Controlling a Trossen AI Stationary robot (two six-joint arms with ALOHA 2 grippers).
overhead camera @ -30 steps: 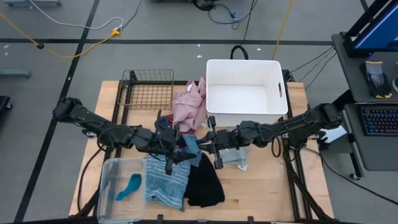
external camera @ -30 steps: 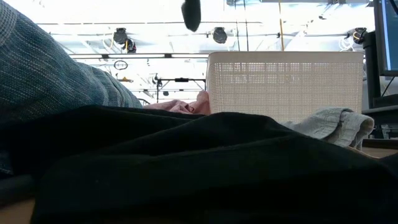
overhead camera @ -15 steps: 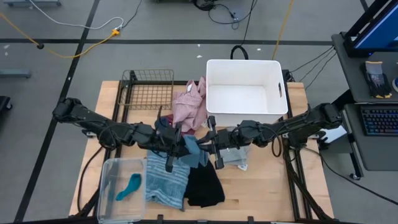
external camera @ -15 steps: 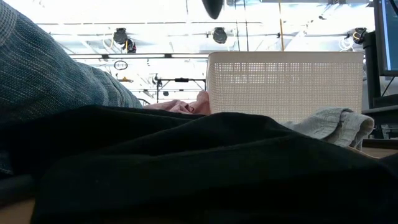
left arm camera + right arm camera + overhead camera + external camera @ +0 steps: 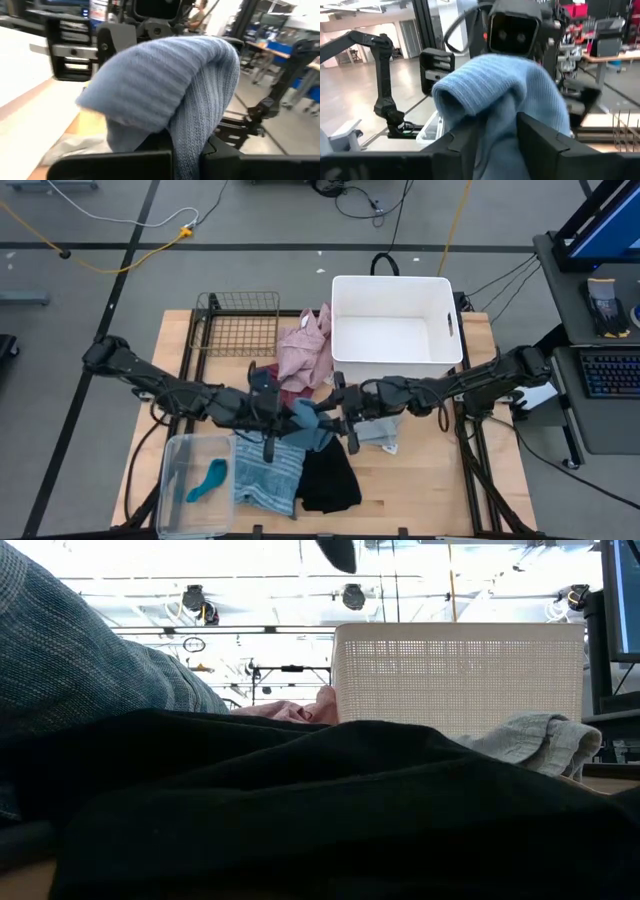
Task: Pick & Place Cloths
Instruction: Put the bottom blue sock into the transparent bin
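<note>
change: blue knit cloth [image 5: 312, 423] has bunched tighter mid-desk as the arms closed in | left end effector [image 5: 283, 419] clamped on it | right end effector [image 5: 340, 413] opening to release it | meaning: handover to the left underway, white bin [image 5: 396, 330] far-right awaits

Around your wooden tabletop [image 5: 430, 480] you have a grey concrete floor [image 5: 250, 220] crossed by dark tape lines and a yellow cable [image 5: 120, 255], a keyboard [image 5: 610, 375] on the side desk, and bright ceiling lights [image 5: 200, 602] overhead.
</note>
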